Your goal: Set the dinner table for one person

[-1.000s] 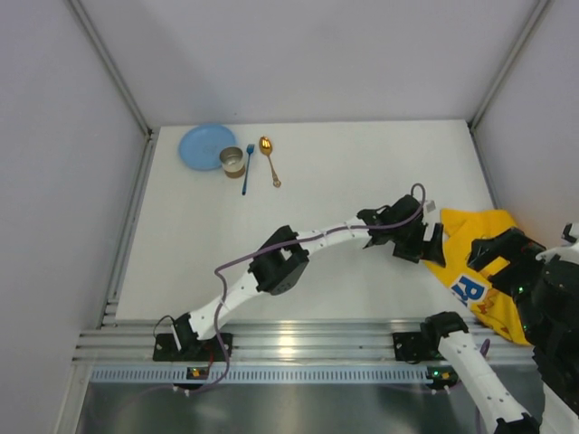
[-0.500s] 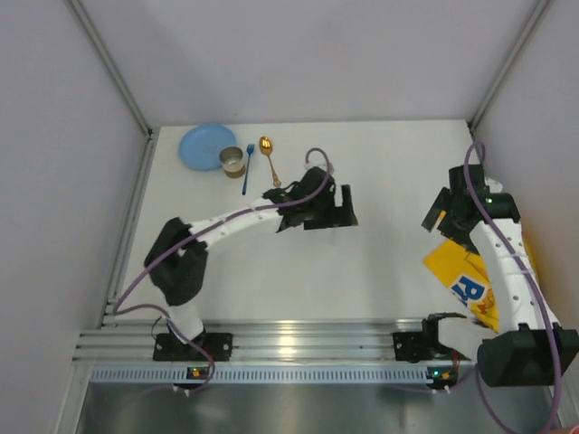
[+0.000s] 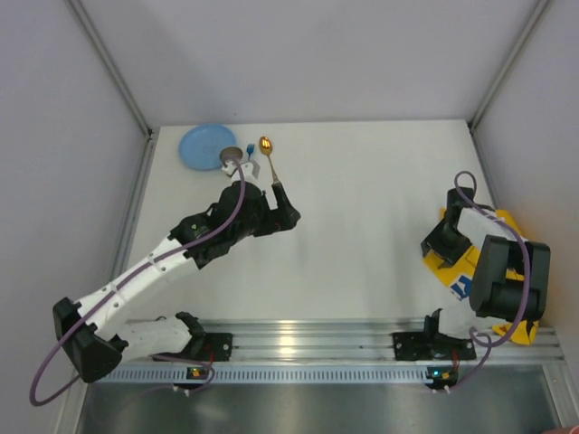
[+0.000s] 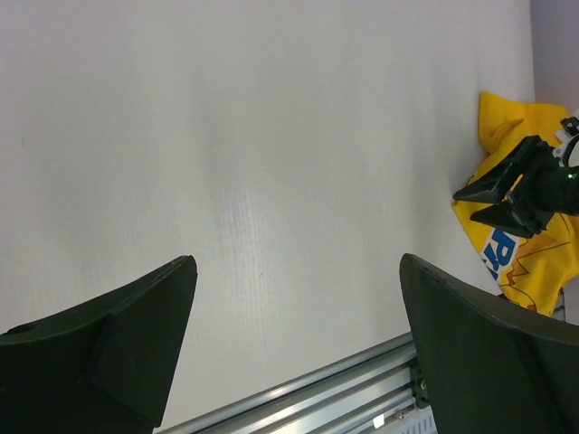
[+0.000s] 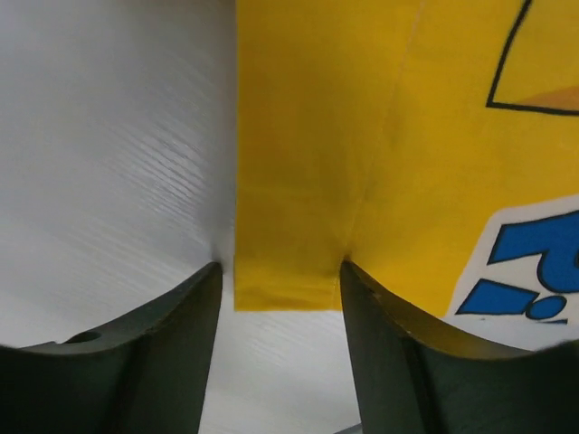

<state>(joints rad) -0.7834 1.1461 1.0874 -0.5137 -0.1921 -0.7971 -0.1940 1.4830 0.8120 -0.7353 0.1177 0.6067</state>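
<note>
Table (image 3: pixel 380 181) spanned the whole view beneath both your arms. Your left gripper (image 4: pixel 297 262) hung wide open over its middle. Your right gripper (image 5: pixel 280 267), at 4 o'clock, stood parted astride the yellow cloth (image 5: pixel 362 136) corner. Plate (image 3: pixel 204 145) sat at 11 o'clock.

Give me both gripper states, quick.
Left gripper: open, empty.
Right gripper: open, straddling the yellow cloth corner, not clamped.
</note>
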